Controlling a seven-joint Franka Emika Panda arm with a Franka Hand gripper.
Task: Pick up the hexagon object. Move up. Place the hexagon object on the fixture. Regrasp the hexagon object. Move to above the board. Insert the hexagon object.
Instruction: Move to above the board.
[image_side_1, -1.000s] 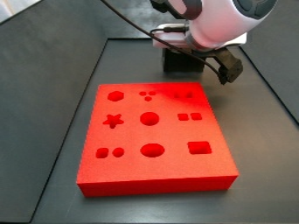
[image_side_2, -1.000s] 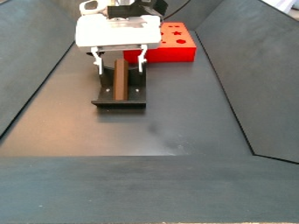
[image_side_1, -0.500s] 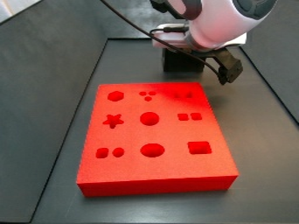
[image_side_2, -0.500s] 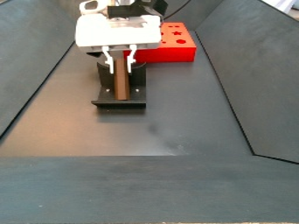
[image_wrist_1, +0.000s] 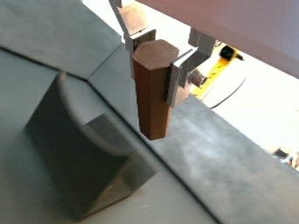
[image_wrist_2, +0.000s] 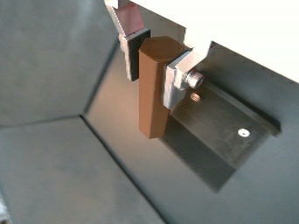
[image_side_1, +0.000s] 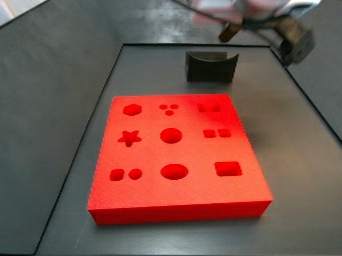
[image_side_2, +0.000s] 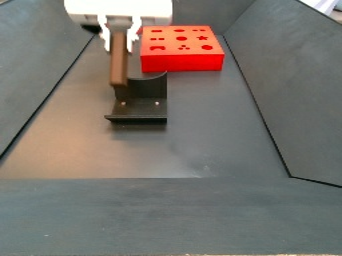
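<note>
One piece held: the hexagon object (image_side_2: 118, 57), a brown bar, hangs upright near the upper left of a side view, its lower end clear above the fixture (image_side_2: 138, 105).
Hexagon object, close up: in both wrist views the bar (image_wrist_1: 153, 89) (image_wrist_2: 156, 85) stands lengthwise between the silver fingers (image_wrist_1: 184, 72) (image_wrist_2: 177, 70); its six-sided end face shows in both of them, and most of its length sticks out past the fingertips.
Gripper: the gripper (image_side_2: 120, 30) is clamped on the upper part of the bar, with a plate pressed to each side; its white body sits at the top left edge of that side view. In a side view from the opposite end the gripper (image_side_1: 261, 22) is only a blur at the top right, and the bar can just be made out there.
Fixture: a dark bracket on a base plate, on the floor left of centre; in a side view it (image_side_1: 209, 66) stands just beyond the far end of the board, its notch facing up, nothing resting in it.
Board: the red board (image_side_2: 182, 60) lies in the upper middle, well apart from the bar; in a side view it (image_side_1: 174, 195) fills the centre, with star, round and square recesses all open.
Floor: dark grey floor (image_side_2: 201, 150), with sloping walls at both sides.
</note>
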